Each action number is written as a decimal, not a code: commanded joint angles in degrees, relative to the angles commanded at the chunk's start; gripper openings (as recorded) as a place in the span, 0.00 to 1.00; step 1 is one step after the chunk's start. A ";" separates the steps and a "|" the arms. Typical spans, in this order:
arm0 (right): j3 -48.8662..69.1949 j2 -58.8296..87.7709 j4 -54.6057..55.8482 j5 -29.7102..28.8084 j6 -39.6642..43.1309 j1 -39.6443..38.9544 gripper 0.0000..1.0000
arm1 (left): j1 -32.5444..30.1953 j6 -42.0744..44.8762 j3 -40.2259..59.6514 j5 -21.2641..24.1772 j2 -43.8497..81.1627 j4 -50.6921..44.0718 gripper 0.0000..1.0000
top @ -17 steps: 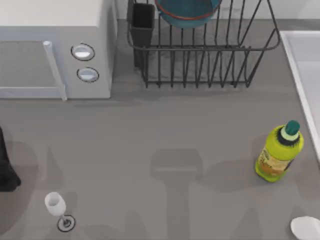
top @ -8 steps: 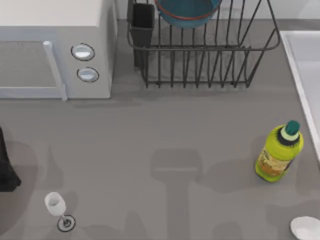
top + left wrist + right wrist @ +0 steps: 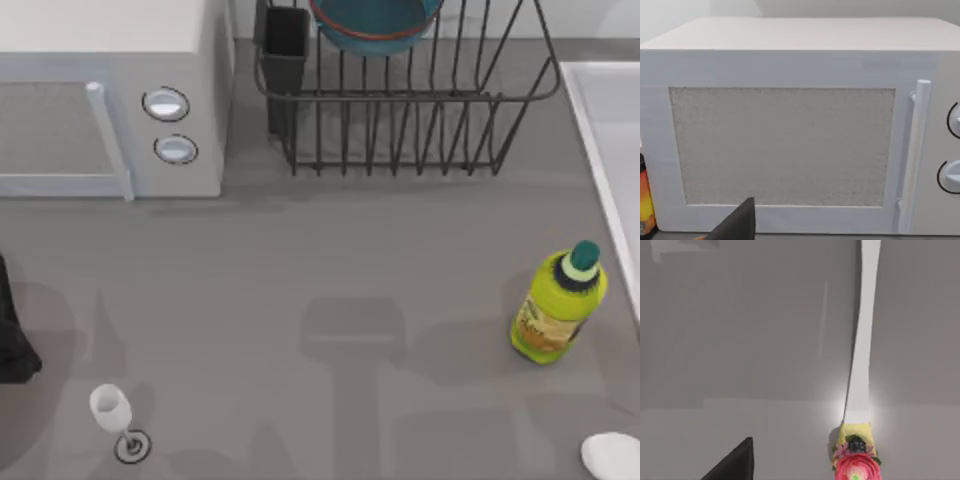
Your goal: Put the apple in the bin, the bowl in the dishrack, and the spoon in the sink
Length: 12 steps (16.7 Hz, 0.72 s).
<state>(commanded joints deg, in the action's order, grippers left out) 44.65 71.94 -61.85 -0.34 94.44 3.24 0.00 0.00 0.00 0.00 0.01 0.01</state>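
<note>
Grey tabletop (image 3: pixel 330 260), top view. A white box microwave with two round knobs (image 3: pixel 110 100) stands at the far left. Just beside it on the right is the big black wire dishrack (image 3: pixel 400 110), with its dark rectangular cutlery cup (image 3: pixel 285 50) at the near-microwave corner. The large teal-blue bowl with reddish-brown rim (image 3: pixel 375 25) sits inside the rack among the upright bars and is cut off by the picture's far edge. The white straight-edged sink (image 3: pixel 610 130) runs down the right side. A yellow-green plastic bottle with a dark green cap (image 3: pixel 558 302) stands upright on the table just left of the sink rim. The small pale white spoon (image 3: pixel 612 455) shows as an oval scoop on the table at the near right corner, outside the sink and well apart from the bottle. A small white stemmed glass (image 3: pixel 112 415) stands at the near left. I cannot identify the black shape (image 3: pixel 12 340) at the left edge.

Left wrist view: the microwave's front (image 3: pixel 785 145) with its speckled door panel and vertical bar handle (image 3: pixel 915 155). An orange-and-black object (image 3: pixel 644 200) is cut off at the edge. A dark wedge of the left gripper (image 3: pixel 739 222) intrudes; jaw state cannot be told.

Right wrist view: grey surface, a white strip (image 3: pixel 864 335) and a pink-and-yellow flowered item (image 3: pixel 855 462) I cannot identify. A dark wedge of the right gripper (image 3: pixel 735 462) shows; jaw state cannot be told.
</note>
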 joint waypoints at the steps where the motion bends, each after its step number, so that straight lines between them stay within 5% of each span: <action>1: 0.47 0.61 -0.61 0.00 0.58 0.03 1.00 | 0.00 0.00 0.00 0.00 0.00 0.00 1.00; 7: -0.22 0.93 0.31 0.02 0.54 -0.17 1.00 | 0.00 0.00 0.00 0.00 0.00 0.00 1.00; 12: -6.60 6.50 12.51 0.02 0.42 -0.10 1.00 | 0.00 0.00 0.00 0.00 0.00 0.00 1.00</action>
<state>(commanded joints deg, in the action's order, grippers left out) 38.04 78.44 -49.33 -0.32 94.86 3.15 0.00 0.00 0.00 0.00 0.01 0.01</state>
